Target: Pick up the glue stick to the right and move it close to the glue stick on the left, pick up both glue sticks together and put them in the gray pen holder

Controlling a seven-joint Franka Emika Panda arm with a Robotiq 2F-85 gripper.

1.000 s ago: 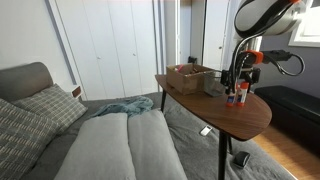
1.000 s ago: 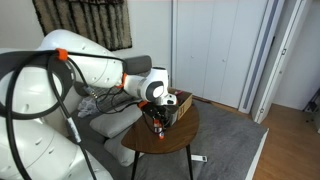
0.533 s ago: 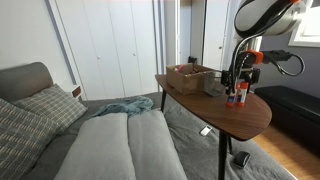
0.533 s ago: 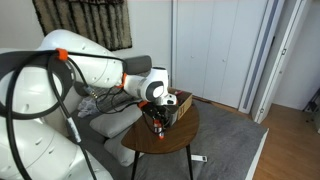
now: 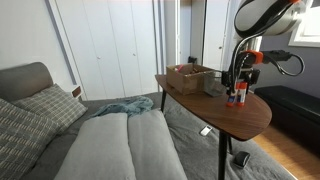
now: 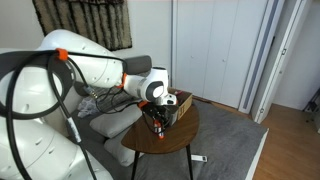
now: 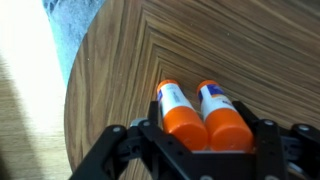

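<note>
My jaws have closed a little since half a second ago. My gripper (image 7: 200, 148) hangs low over the round wood-grain table (image 7: 120, 70). The two small white glue sticks with orange caps (image 7: 182, 112) stand upright and touching side by side, directly beneath me between my jaws. The jaws bracket the pair closely; whether the pads press yet, I cannot tell. The sticks look light, stiff and slick-walled, so one may twist out. I would squeeze across both bodies, below the caps. The small gray pen holder (image 5: 212, 85) waits near my gripper.
</note>
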